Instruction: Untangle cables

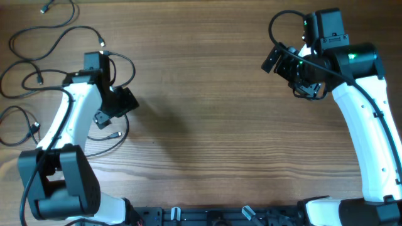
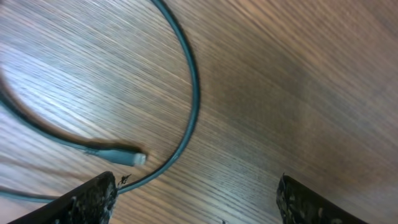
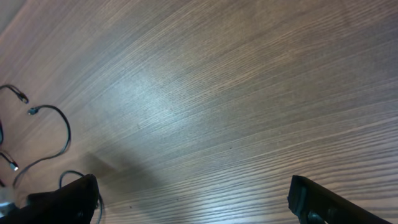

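My left tool is wide open and holds nothing. A thin dark cable curves over the desk just in front of it, passing by one of its fingers, with a silver-tipped plug close by. More cables lie spread out beyond that tool, and my right tool, well apart from it, is wide open and empty too.

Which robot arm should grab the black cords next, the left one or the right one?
Left. The left tool hangs open right over a cord and its plug, and all the cords lie on that side. The right tool is open too, but over bare table, far from them.
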Tool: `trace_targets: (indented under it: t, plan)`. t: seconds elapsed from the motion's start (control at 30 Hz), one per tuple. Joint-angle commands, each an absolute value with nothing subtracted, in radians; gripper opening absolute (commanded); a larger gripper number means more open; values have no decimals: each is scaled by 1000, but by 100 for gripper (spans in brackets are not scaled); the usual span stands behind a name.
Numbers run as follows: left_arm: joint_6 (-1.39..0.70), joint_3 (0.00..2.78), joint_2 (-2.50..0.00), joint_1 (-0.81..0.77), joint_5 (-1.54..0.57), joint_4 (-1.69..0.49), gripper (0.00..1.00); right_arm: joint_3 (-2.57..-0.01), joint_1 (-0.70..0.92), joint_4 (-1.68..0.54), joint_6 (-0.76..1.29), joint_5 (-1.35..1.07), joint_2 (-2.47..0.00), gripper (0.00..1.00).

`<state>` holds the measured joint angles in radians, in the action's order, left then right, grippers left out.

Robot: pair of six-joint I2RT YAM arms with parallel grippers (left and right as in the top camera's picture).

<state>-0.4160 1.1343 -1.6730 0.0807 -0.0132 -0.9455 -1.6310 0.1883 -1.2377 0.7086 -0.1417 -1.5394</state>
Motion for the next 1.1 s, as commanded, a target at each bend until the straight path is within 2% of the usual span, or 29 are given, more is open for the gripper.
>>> trace_targets:
  t: [0.0, 0.13, 0.4, 0.57, 0.8, 1.0, 1.07]
  plan:
    - [-398, 1052, -1684, 62, -44, -899, 85, -1621, 193, -1234, 680, -151, -1556, 100]
    - [-400, 994, -1684, 63, -44, -847, 84, -1621, 193, -1235, 680, -151, -1556, 100]
    - [-400, 948, -1684, 62, -40, -746, 76, -1621, 194, -1235, 681, -152, -1556, 100]
    - [-400, 946, -1684, 62, -6, -714, 59, -1621, 193, -1235, 681, -151, -1556, 100]
    - [-400, 946, -1691, 63, 73, -700, 52, -1621, 193, -1235, 680, -151, -1556, 100]
    - [-397, 946, -1729, 63, 76, -609, 52, -1621, 194, -1235, 680, -151, -1556, 100]
    - [-395, 946, -1748, 63, 76, -574, 47, -1621, 194, -1237, 680, -151, -1556, 99]
